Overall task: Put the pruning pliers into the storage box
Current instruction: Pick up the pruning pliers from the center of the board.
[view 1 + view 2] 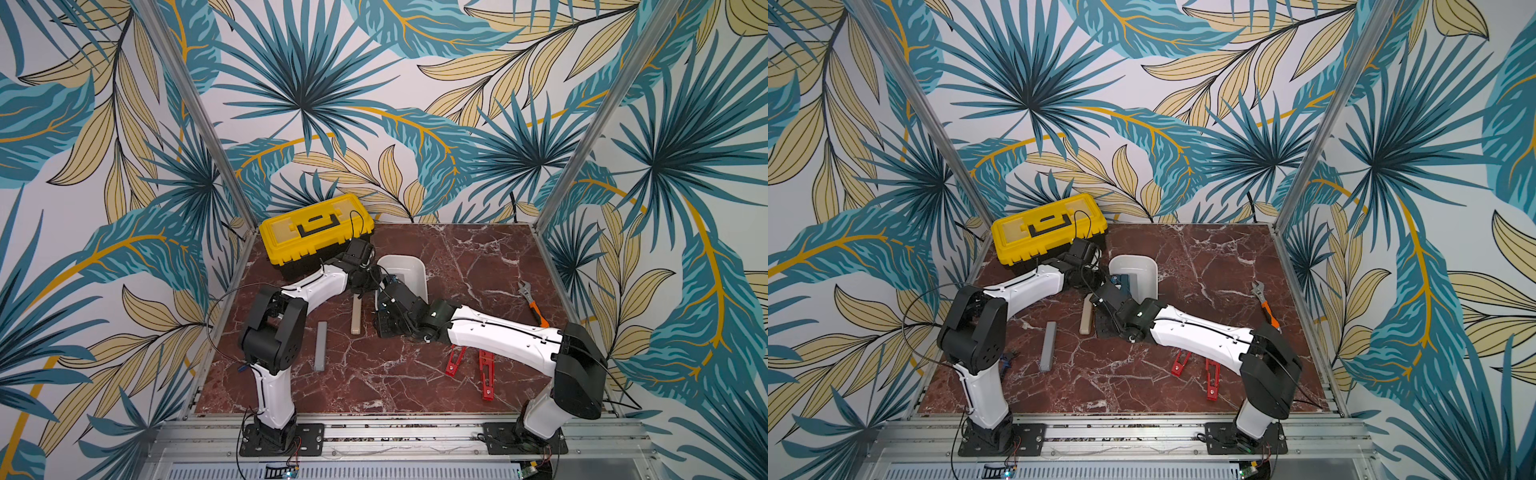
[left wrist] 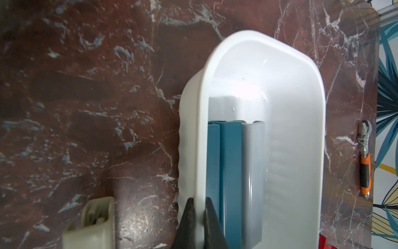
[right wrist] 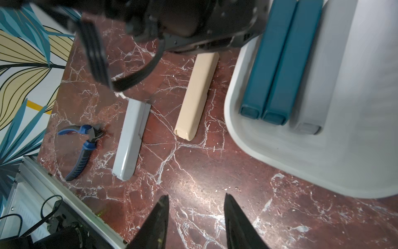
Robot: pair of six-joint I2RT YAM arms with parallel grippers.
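- In the left wrist view, the left end effector (image 2: 199, 202) is pinching the long wall of the white storage box (image 2: 269, 38), with one finger inside and one outside. Inside the box, two teal pieces (image 2: 230, 172) and a grey piece (image 2: 253, 172) are lying side by side along its length.
- In the right wrist view, the right end effector (image 3: 197, 196) is hanging over bare table (image 3: 280, 215) just off the box's rounded end, its fingers narrowly parted and gripping nothing. The beige piece (image 3: 197, 94) is lying straight ahead of it, between the box and a second grey piece (image 3: 131, 138). Its long axis is running roughly along the line of reach, so the fingers are already parting across its narrow width.
- In both top views, the beige piece is lying with its length from 12 to 6 o'clock, at about 8 o'clock from the box. The red pieces (image 1: 486, 374) are lying at 5 o'clock, partly under the right forearm. The left end effector is holding the box, so the free right one is probably best placed to take the beige piece.
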